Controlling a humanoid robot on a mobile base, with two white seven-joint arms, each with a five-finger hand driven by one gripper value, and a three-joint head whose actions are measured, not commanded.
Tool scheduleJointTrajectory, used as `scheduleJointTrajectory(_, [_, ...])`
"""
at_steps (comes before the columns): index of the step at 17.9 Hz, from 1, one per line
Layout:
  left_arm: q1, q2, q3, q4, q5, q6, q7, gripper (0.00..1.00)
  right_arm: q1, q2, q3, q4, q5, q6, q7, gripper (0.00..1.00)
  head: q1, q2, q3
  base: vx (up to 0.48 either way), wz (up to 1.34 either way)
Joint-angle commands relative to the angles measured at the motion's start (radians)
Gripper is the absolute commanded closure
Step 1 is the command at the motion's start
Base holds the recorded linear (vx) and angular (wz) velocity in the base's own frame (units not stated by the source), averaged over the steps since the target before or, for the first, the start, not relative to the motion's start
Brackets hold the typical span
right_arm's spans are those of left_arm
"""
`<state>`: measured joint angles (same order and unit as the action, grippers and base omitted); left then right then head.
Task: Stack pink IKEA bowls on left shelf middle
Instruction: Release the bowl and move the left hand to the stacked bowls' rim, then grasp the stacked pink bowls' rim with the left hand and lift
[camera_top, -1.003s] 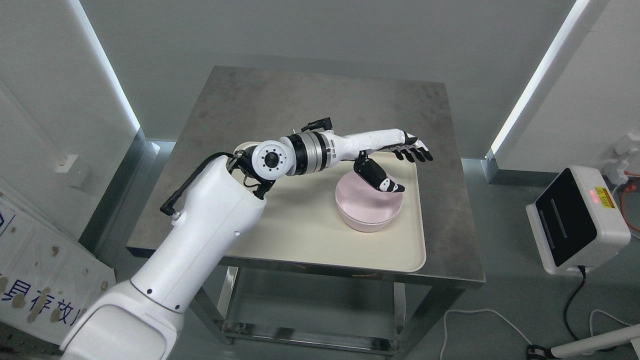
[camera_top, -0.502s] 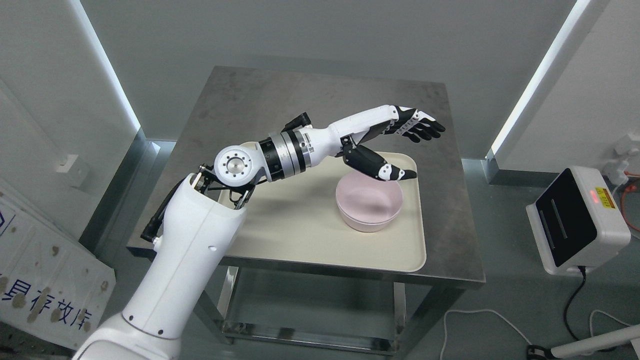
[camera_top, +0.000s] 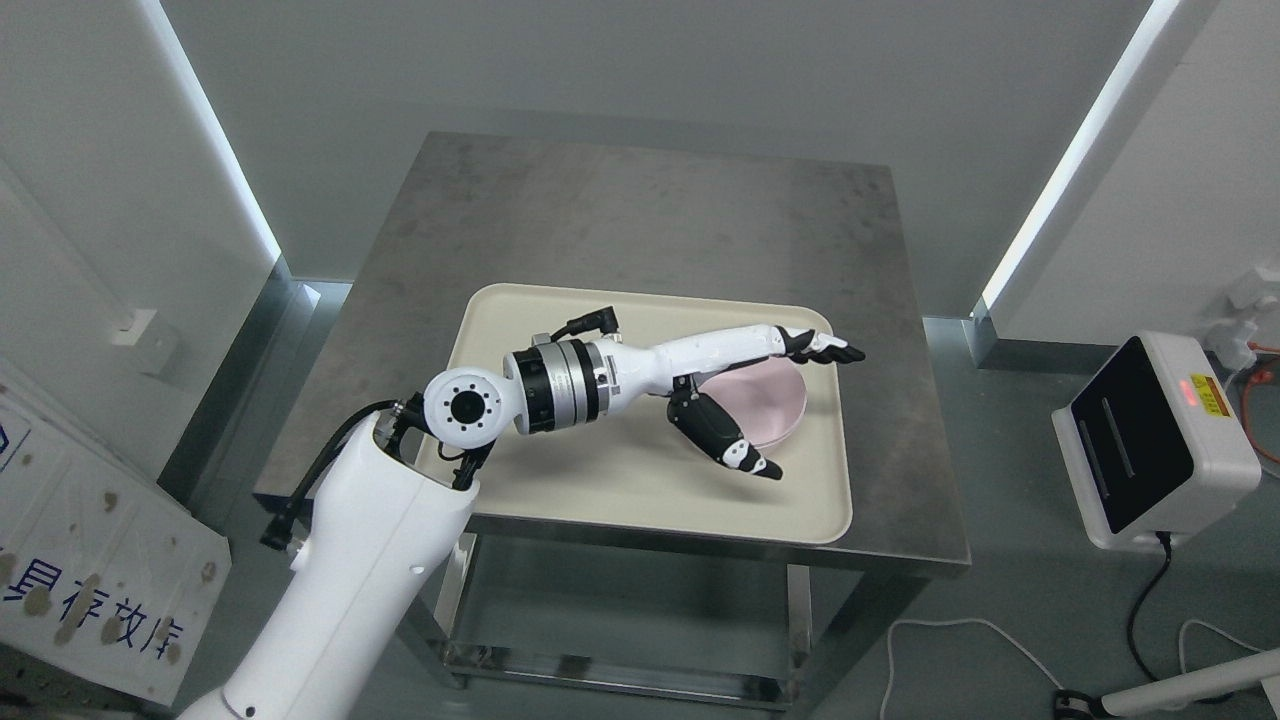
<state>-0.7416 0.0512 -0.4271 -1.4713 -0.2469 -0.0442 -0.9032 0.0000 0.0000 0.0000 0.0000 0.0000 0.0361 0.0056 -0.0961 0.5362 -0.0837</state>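
A pink bowl (camera_top: 772, 403) sits on the right part of a cream tray (camera_top: 600, 480) on a steel table (camera_top: 620, 210). It may be a stack of bowls; I cannot tell from here. My left arm reaches in from the lower left. My left hand (camera_top: 812, 410) is low over the bowl and straddles it: the fingers (camera_top: 825, 348) stretch along the far rim and the thumb (camera_top: 735, 452) hangs at the near side. The hand is open and holds nothing. The arm hides the bowl's left part. No shelf is in view.
A white device with a black screen (camera_top: 1150, 440) stands on the floor at the right, with cables (camera_top: 1140, 620) near it. A white printed board (camera_top: 80, 560) leans at the lower left. The table's lower frame (camera_top: 620, 670) shows under the top.
My left hand has moved nearer at about the same height. The fingers now lie behind the bowl and the thumb in front. The elbow has dropped lower and nearer.
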Motion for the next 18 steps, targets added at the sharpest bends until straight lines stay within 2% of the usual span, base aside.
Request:
scheduleJointTrajectory(1, [0.024,0.075,-0.022,-0.092,-0.184,0.003,-0.042,0.12,0.001,-0.017,-0.011,-0.034,0.0,-0.001,0.001,0.0,0.0,0.0,0.0,0.0,0.0])
scheduleJointTrajectory(5, [0.021,0.065,-0.01,-0.084,-0.268,0.006,-0.04,0.12,0.001,-0.017,-0.011,-0.034,0.0,-0.001,0.001,0.0,0.0,0.0,0.0,0.0,0.0])
scheduleJointTrajectory(8, [0.015,0.065,-0.012,-0.084,-0.284,0.006,-0.042,0.18,0.001,-0.017,-0.011,-0.034,0.0,-0.001,0.001,0.0,0.0,0.0,0.0,0.0,0.0])
scheduleJointTrajectory(11, [0.011,0.056,-0.01,-0.084,-0.359,0.003,-0.042,0.24,0.001,-0.017,-0.011,-0.034,0.0,-0.001,0.001,0.0,0.0,0.0,0.0,0.0,0.0])
scheduleJointTrajectory(15, [0.011,0.038,-0.01,-0.084,-0.367,-0.008,-0.04,0.38,0.001,-0.017,-0.011,-0.034,0.0,-0.001,0.001,0.0,0.0,0.0,0.0,0.0,0.0])
scheduleJointTrajectory(18, [0.014,0.035,-0.012,-0.083,-0.374,-0.009,-0.042,0.41,0.001,-0.017,-0.011,-0.034,0.0,-0.001,0.001,0.0,0.0,0.0,0.0,0.0,0.0])
